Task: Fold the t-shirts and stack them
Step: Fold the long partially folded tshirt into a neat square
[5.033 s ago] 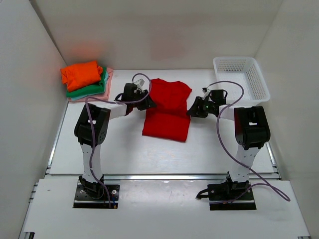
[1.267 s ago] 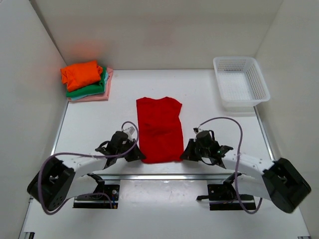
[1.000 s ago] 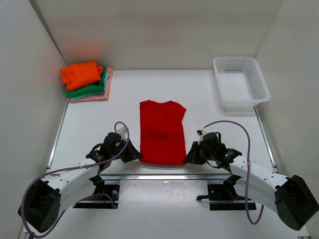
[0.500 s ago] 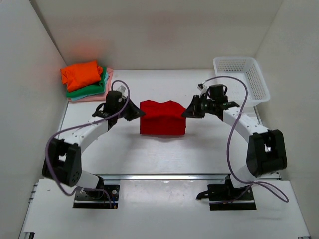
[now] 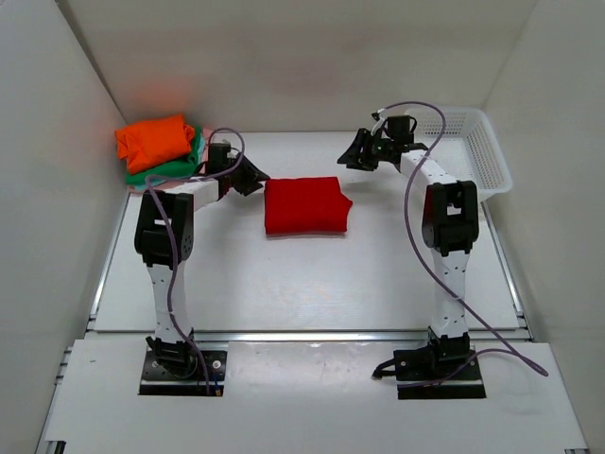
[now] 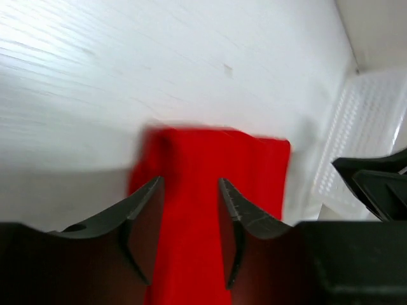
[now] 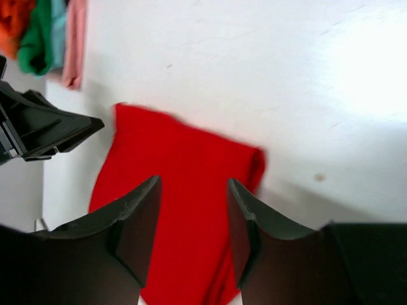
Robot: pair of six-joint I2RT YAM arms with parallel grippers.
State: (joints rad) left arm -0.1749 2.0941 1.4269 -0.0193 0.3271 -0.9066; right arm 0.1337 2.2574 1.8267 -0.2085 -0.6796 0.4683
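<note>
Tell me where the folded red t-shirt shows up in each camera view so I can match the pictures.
Top external: the red t-shirt lies folded near the middle of the picture, slightly above centre.
Left wrist: the red t-shirt is in the lower middle, running down to the bottom edge.
Right wrist: the red t-shirt is left of centre, in the lower half.
Shared landmark: the white table under it, bare around the shirt in all three.

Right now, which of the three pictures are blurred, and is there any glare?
Left wrist view: motion blur smears the red t-shirt. Right wrist view: that shirt's edges are soft, and glare washes out the table at upper right. Top view: sharp; the orange t-shirt tints the back wall above it.
</note>
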